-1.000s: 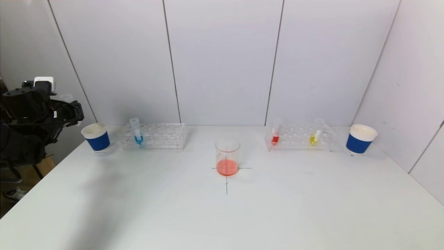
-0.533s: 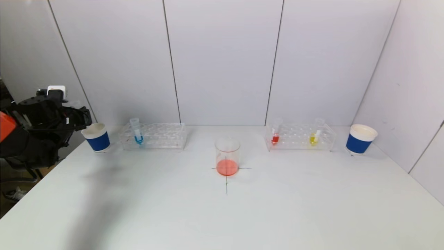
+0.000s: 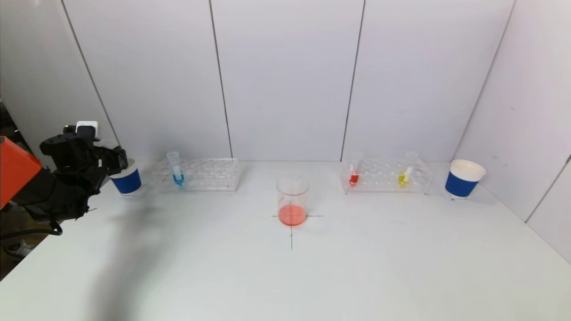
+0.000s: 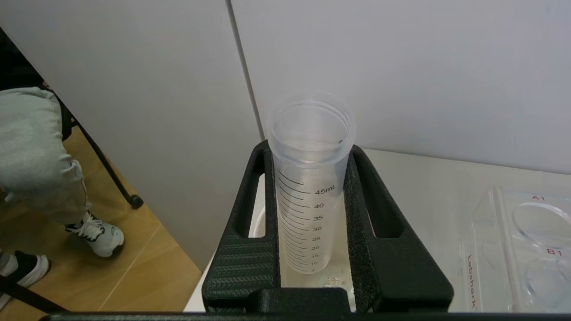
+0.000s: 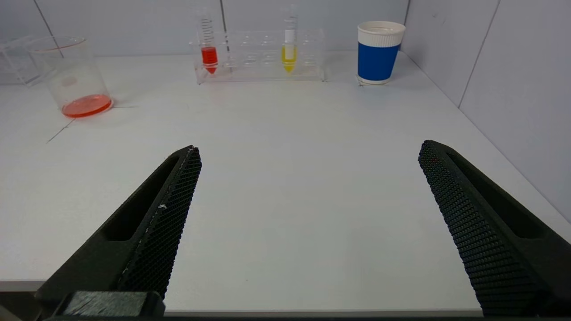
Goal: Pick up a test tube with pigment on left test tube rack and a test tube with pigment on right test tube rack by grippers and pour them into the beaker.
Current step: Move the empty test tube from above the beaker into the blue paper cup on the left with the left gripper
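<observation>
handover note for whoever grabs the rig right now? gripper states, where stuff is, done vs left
Left gripper: shut on an empty test tube, held upright over the left blue cup at the table's far-left corner.
Right gripper: open, empty, well above the near table edge.
Left rack: one tube with blue pigment.
Right rack: red tube and yellow tube.
Beaker: centre, on the cross mark, holding orange-red liquid.
Right blue cup: beside the right rack.
Done: at least one pour, apparently.
Left: probably drop the empty tube in the cup; whether more pours follow is unclear.
</observation>
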You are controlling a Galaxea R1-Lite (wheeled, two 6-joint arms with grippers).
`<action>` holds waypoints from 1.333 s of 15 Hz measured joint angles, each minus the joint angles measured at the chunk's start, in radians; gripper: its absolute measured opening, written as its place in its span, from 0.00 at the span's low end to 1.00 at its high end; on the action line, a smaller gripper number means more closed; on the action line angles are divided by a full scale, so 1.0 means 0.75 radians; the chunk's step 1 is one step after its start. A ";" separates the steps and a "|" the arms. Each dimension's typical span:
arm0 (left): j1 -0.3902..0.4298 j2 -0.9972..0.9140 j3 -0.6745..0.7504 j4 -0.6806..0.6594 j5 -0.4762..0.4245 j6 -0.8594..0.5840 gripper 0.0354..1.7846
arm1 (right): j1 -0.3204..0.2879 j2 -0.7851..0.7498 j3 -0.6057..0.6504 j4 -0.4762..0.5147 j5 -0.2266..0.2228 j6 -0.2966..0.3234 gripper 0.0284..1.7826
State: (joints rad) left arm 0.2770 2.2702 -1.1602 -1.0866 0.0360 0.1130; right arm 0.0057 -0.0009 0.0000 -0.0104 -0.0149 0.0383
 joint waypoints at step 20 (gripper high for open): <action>-0.011 0.021 0.014 -0.038 0.003 0.001 0.23 | 0.000 0.000 0.000 0.000 -0.001 0.000 0.99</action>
State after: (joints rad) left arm 0.2689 2.2862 -1.1498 -1.1151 0.0383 0.1140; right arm 0.0057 -0.0009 0.0000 -0.0104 -0.0153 0.0383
